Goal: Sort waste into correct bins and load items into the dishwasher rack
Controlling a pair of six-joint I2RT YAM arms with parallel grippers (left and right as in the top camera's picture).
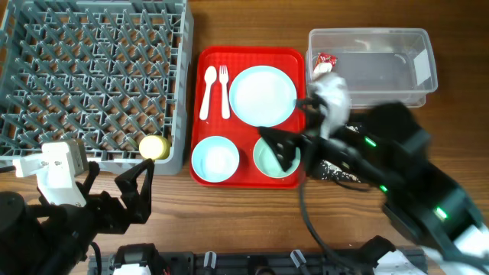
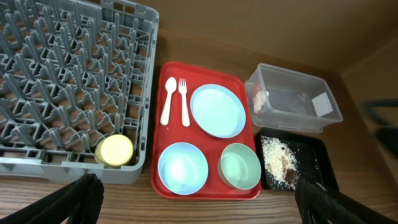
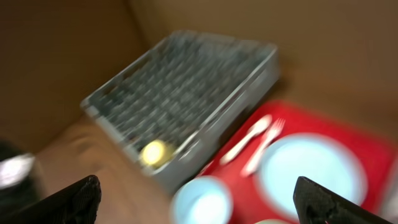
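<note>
- You're at a robot test bench, not a home: bare wooden tabletop (image 1: 244,23), boxed in by plain brown panels (image 2: 261,25).
- It's staged as a canteen: large square grey plastic peg rack (image 1: 92,76), red plastic serving tray (image 1: 252,52).

Cup (image 2: 115,150) in rack (image 2: 148,106) corner — serving tray (image 2: 199,71) right of rack, tub (image 2: 292,122) further right.

The rack (image 1: 92,76) is grey, the cup (image 2: 115,150) yellow. A red tray (image 2: 210,144) carries a pale blue-green plate (image 2: 217,110), white spoon (image 2: 168,99) and fork (image 2: 183,99). The wrapper (image 1: 326,59) is red-and-white.
</note>
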